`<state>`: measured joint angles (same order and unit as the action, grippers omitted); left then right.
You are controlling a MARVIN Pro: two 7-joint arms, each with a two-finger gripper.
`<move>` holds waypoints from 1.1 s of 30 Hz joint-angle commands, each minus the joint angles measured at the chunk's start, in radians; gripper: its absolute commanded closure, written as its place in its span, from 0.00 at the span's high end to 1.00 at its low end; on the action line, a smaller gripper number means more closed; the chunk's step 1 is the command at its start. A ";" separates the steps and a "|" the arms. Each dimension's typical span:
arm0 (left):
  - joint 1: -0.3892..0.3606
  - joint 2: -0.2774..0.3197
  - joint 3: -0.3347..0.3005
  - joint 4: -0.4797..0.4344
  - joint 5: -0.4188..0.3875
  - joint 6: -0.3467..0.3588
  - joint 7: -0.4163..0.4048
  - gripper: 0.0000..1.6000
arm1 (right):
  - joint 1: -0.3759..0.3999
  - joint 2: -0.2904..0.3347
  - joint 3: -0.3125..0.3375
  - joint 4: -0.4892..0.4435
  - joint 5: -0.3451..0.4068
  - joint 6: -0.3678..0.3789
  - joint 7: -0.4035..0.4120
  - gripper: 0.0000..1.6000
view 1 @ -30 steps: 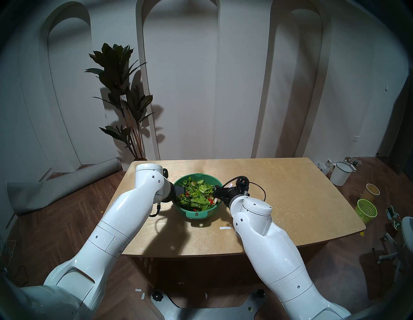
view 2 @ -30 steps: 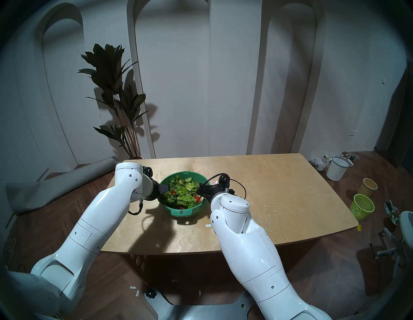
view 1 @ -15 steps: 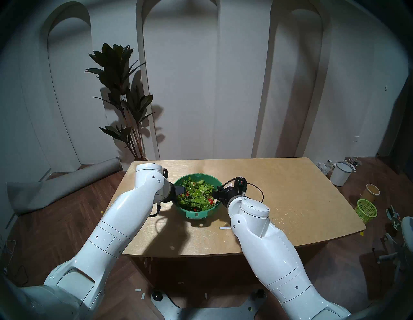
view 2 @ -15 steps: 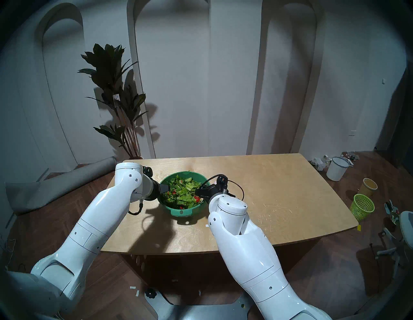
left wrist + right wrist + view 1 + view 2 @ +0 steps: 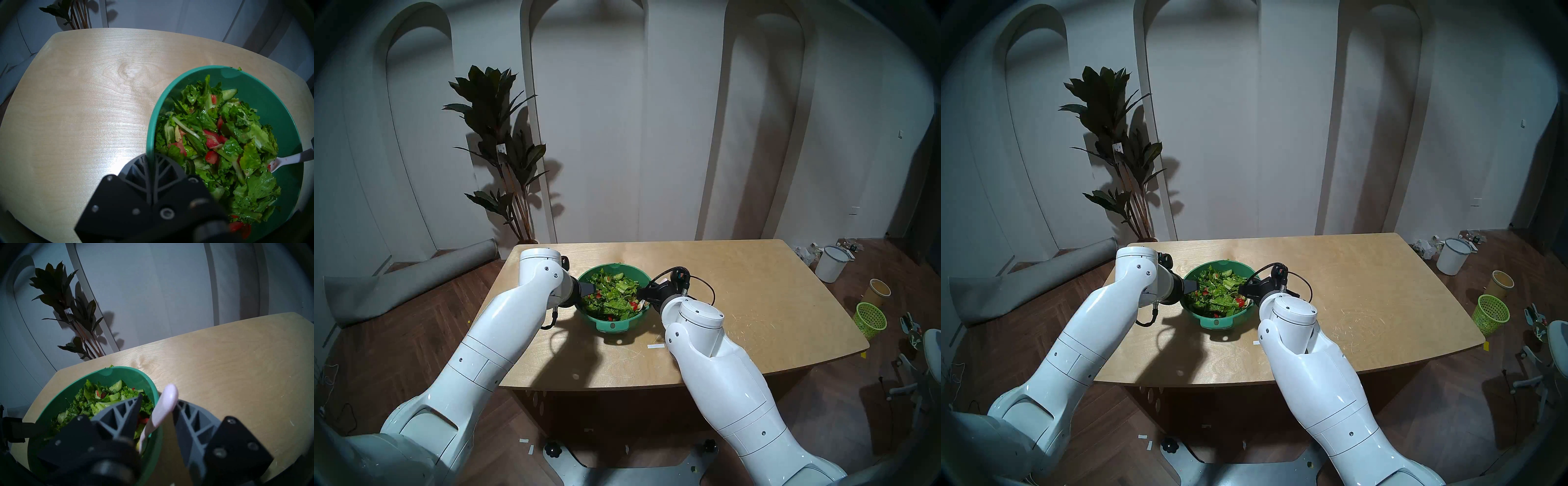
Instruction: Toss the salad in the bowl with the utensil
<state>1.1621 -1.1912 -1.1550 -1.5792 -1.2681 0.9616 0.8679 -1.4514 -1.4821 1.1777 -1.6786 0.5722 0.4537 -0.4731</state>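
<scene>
Salad (image 5: 219, 144) bowl (image 5: 275, 101) pinched at its left rim

Left gripper (image 5: 150, 158) clamps the rim; right gripper (image 5: 158, 406) stands apart around the pink spoon (image 5: 163, 410), one finger touching it

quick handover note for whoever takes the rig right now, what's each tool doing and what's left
Left tool: shut on the bowl rim, steadying it on the table.
Right tool: open, fingers either side of the spoon handle, with a gap on one side, so no firm grip.
Spoon: scoop in the salad, handle leaning out over the bowl's rim.
Done: bowl secured, right tool lined up on the handle.
Left: close on the handle, then toss the salad.
</scene>
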 commanded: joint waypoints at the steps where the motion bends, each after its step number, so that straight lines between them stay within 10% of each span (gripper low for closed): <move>1: -0.017 0.000 -0.001 -0.013 -0.001 -0.002 0.108 0.00 | 0.024 -0.013 -0.001 -0.005 -0.002 -0.010 0.001 0.46; 4: -0.017 0.001 -0.001 -0.012 0.005 -0.002 0.097 0.00 | 0.026 -0.015 -0.001 -0.002 -0.004 -0.010 0.001 0.39; 7: -0.017 0.000 -0.001 -0.013 -0.003 -0.002 0.110 0.00 | 0.028 -0.011 0.000 -0.005 -0.007 -0.013 0.007 0.00; 33: -0.017 0.000 -0.002 -0.012 0.002 -0.002 0.100 0.00 | 0.118 0.126 0.062 0.056 0.041 -0.163 0.362 0.00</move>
<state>1.1622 -1.1914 -1.1556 -1.5789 -1.2699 0.9616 0.8680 -1.4031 -1.3826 1.2350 -1.6480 0.6030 0.3520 -0.2151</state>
